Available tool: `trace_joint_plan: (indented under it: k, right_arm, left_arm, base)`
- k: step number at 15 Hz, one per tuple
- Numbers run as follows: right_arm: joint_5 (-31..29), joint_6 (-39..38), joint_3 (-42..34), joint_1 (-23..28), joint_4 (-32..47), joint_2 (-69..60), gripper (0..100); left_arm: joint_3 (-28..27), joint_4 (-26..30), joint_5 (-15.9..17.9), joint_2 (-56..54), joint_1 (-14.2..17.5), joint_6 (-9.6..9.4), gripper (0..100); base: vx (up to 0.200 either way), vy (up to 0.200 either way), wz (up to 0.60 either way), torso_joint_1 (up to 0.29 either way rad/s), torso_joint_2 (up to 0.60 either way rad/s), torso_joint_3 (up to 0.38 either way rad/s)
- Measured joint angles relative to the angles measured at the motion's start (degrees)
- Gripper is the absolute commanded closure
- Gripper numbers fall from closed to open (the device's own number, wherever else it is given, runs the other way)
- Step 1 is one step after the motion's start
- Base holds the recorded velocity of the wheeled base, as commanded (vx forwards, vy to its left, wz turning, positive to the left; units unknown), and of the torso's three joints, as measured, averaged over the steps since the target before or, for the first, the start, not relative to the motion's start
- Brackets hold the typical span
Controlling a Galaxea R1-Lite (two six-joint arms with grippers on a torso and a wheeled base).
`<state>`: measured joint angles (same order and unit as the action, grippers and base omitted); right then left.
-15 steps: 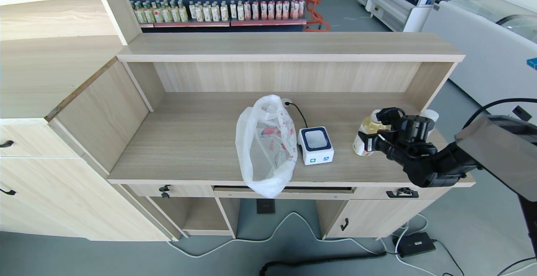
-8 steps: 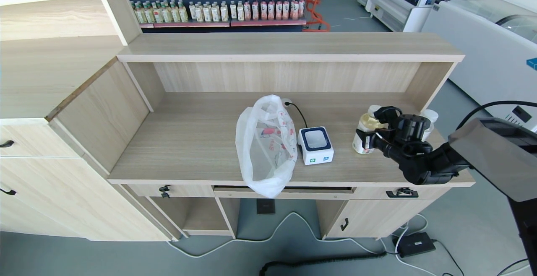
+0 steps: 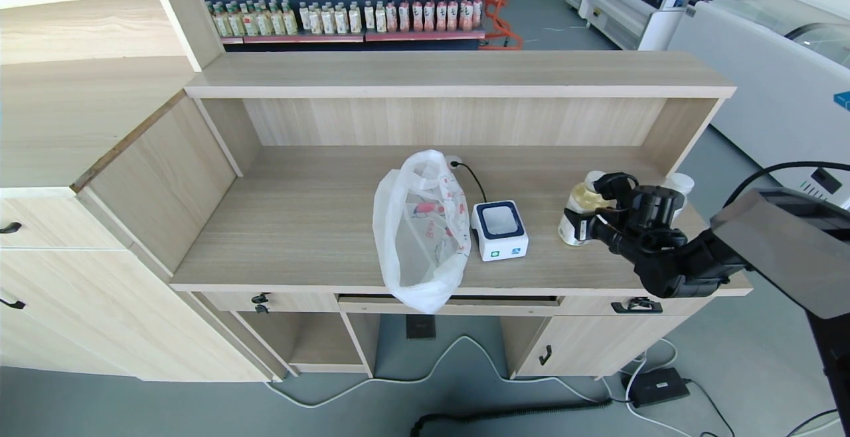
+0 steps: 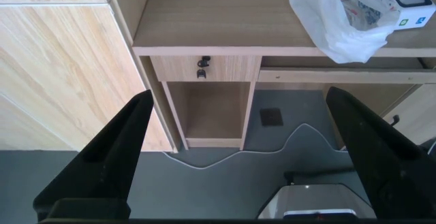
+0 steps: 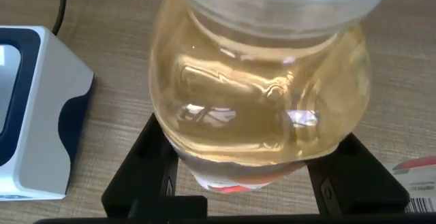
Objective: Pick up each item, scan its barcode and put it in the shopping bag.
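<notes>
A clear bottle of yellowish drink (image 3: 575,214) stands at the right end of the wooden counter (image 3: 312,224), leaning slightly. My right gripper (image 3: 595,208) is shut on the bottle (image 5: 259,94), with one black finger (image 5: 146,166) on each side of its lower body. A white barcode scanner (image 3: 499,229) with a dark window sits left of the bottle. Just left of the scanner lies the white plastic shopping bag (image 3: 418,224), its mouth hanging over the front edge. My left gripper (image 4: 238,156) hangs open above counter height, in front of the counter's left part, holding nothing.
A white-capped item (image 3: 680,184) stands behind my right wrist near the counter's right wall. The scanner's black cable (image 3: 473,178) runs to the back of the counter. A raised ledge and side walls enclose the surface. Drawers and cupboards (image 4: 204,67) are below.
My right gripper and the bottle shifted a little to the left, then settled slightly back. The bag and scanner have not moved.
</notes>
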<state>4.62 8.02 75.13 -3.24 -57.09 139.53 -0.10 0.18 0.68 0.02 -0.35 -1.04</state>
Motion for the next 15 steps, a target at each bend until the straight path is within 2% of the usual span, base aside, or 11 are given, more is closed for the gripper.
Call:
trace_joint_plan:
  k: [10, 13, 15]
  right_arm:
    - [6.35, -4.83, -8.81, -0.15, -0.13, -10.90, 100]
    - [13.80, -10.70, -9.53, -0.67, 3.34, -15.95, 100]
    - [23.59, -16.60, -10.11, -1.27, 8.62, -22.39, 100]
  left_arm:
    - [0.00, 0.00, 0.00, 0.00, 0.00, 0.00, 0]
    - [0.00, 0.00, 0.02, 0.00, 0.00, -0.02, 0]
    - [0.00, -0.02, 0.00, 0.00, 0.02, -0.02, 0]
  base:
    - [0.000, 0.000, 0.00, 0.000, 0.00, 0.000]
    - [0.000, 0.000, 0.00, 0.000, 0.00, 0.000]
    - [0.000, 0.000, 0.00, 0.000, 0.00, 0.000]
